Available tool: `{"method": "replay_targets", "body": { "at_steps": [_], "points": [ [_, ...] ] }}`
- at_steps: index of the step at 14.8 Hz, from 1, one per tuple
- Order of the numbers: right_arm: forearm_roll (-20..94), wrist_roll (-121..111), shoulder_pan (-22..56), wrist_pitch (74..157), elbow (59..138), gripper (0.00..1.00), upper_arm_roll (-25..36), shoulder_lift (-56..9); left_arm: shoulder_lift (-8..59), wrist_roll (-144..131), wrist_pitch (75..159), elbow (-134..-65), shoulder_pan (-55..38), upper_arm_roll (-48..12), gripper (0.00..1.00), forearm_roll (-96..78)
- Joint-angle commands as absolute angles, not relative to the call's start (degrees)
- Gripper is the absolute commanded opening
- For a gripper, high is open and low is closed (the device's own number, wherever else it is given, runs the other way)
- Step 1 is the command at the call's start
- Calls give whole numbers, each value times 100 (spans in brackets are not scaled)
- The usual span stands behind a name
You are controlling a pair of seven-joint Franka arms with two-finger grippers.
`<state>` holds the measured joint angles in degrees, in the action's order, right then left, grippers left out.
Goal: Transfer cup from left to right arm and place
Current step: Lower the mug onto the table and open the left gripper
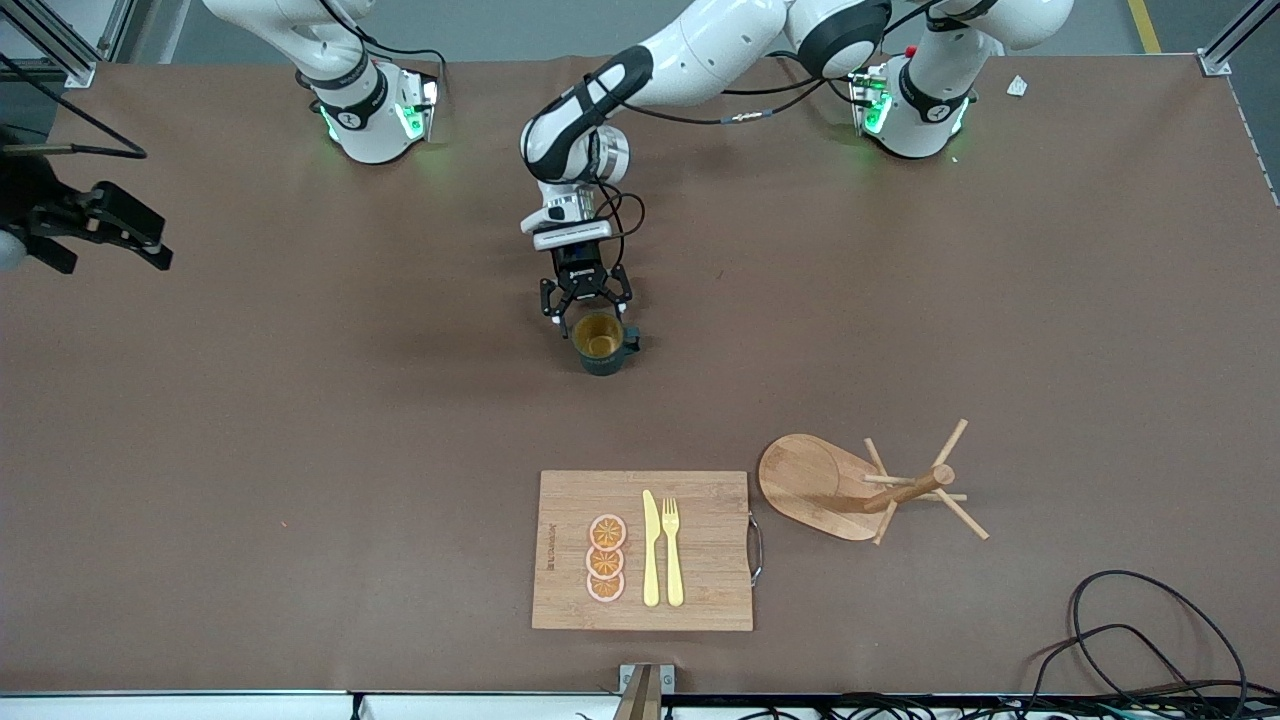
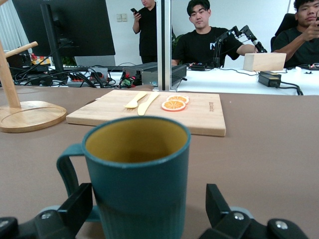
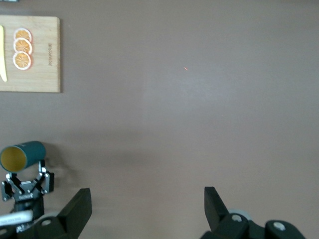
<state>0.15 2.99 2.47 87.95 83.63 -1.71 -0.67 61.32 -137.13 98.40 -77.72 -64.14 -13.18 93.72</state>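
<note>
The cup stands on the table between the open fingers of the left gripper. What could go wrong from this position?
1. The left gripper is open and low around the cup; pulling away off-line, a finger could catch the handle and tip the cup.
2. The right gripper, open, waits at the right arm's end of the table; reaching in early, it might meet the left arm.
3. The cup's handle points toward the left arm's end, so a grasp there may be awkward.

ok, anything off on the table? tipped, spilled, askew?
Nothing spilled or damaged. The cup stands upright on the table between the left end effector's open fingers. The mug tree stands upright beside the cutting board, where the knife, fork and orange slices lie neatly.
</note>
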Motion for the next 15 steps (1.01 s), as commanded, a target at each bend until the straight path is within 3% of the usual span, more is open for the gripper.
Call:
{"method": "replay_targets", "body": {
  "at_steps": [1, 8, 15],
  "points": [
    [70, 597, 456, 9104, 8507, 100, -158, -114, 5820, -13614, 9756, -7805, -6451, -1431, 100, 8975],
    [88, 1336, 1028, 9817, 8561, 100, -158, -562, 4494, -12213, 9782, -7840, -6276, -1503, 100, 7254],
    [88, 1608, 1265, 10248, 8569, 100, -158, -896, 3069, -9172, 10493, -7893, -5082, -1512, 100, 5786]
  ]
}}
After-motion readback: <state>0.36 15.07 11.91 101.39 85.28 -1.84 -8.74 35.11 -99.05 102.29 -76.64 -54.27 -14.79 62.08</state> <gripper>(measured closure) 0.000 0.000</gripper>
